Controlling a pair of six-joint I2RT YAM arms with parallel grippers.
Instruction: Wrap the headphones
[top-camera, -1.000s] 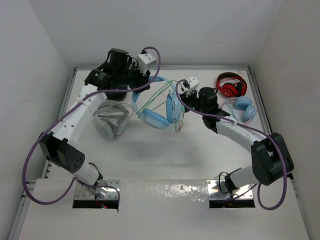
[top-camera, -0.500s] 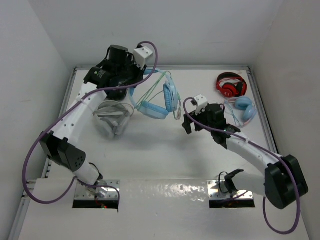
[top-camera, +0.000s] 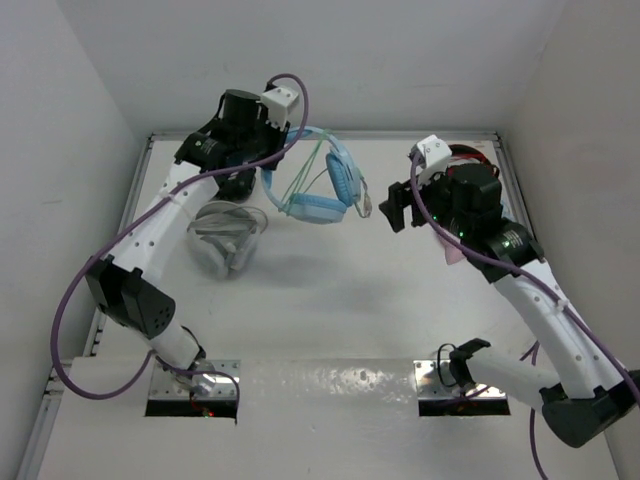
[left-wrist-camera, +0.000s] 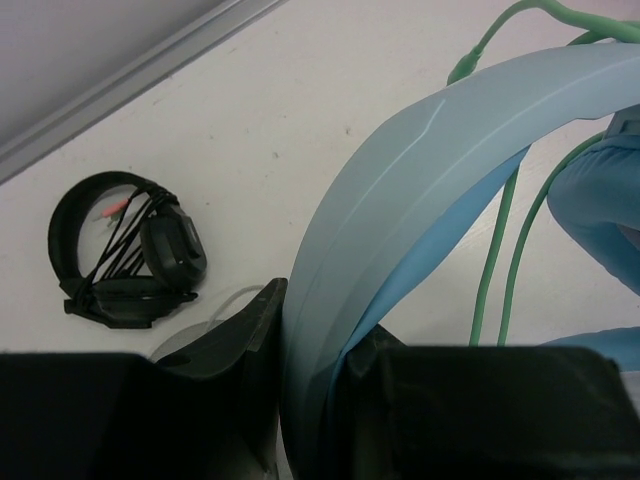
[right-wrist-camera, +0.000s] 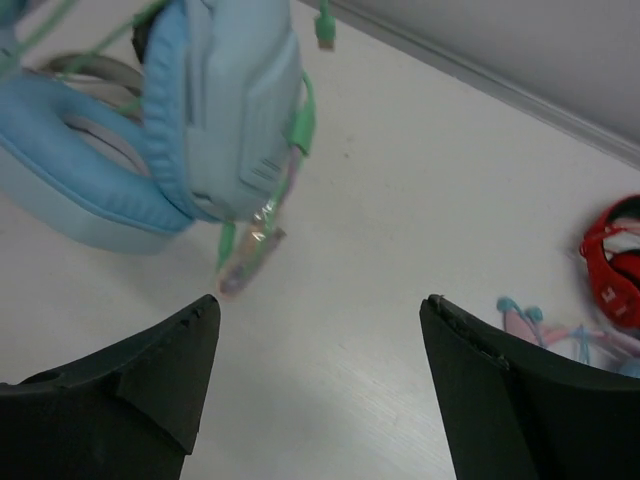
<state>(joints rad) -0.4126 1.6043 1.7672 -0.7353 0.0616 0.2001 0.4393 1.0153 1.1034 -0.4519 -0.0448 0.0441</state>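
— Where are the large light-blue over-ear headphones (top-camera: 322, 190)?
— At the far side, left of centre, hanging above the white table (top-camera: 330, 300). The left gripper (left-wrist-camera: 315, 350) is clamped on their wide headband (left-wrist-camera: 400, 200). The right gripper (right-wrist-camera: 320, 330) gapes wide, empty, just to their right.
— The risk?
— The thin pale-green cable (left-wrist-camera: 505, 270) hangs in slack loops. A careless reach could snag them and drag the band out of that pinch.

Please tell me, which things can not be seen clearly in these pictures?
1. Top view: the wrist hides how the left end effector holds the headphones.
2. Red pair: cut off by the right edge in the right wrist view, mostly under the right arm in the top view.
3. Right wrist view: the small thing hanging under the cup is too blurred to name.
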